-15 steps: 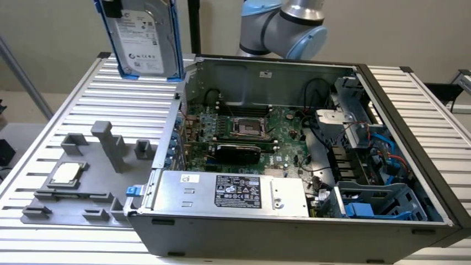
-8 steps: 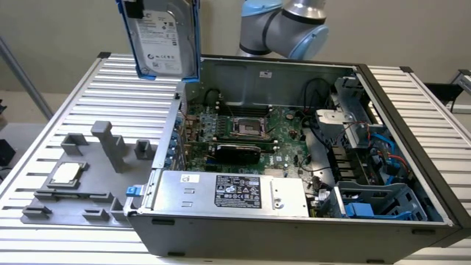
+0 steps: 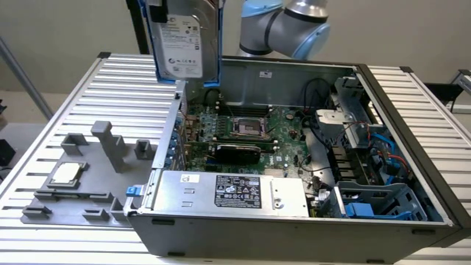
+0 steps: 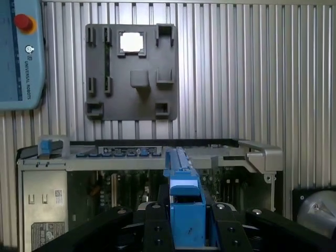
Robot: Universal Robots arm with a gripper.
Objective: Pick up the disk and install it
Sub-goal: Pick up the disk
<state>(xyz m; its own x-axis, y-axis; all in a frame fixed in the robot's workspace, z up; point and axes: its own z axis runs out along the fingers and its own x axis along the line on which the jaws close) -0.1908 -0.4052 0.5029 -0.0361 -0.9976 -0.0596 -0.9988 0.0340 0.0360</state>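
Over case (image 3: pixel 279 234) edge: claw (image 4: pixel 187 231) grips disk (image 3: pixel 184 47) upright; arm (image 3: pixel 294 25) high

disk (image 3: pixel 185 38): top cut by upper edge | label (image 3: pixel 182 52): print seemingly unreadable

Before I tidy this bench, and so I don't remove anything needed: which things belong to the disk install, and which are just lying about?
In the job:
disk, held by the gripper
open case

Lying about:
CPU chip
grey tray
teach pendant
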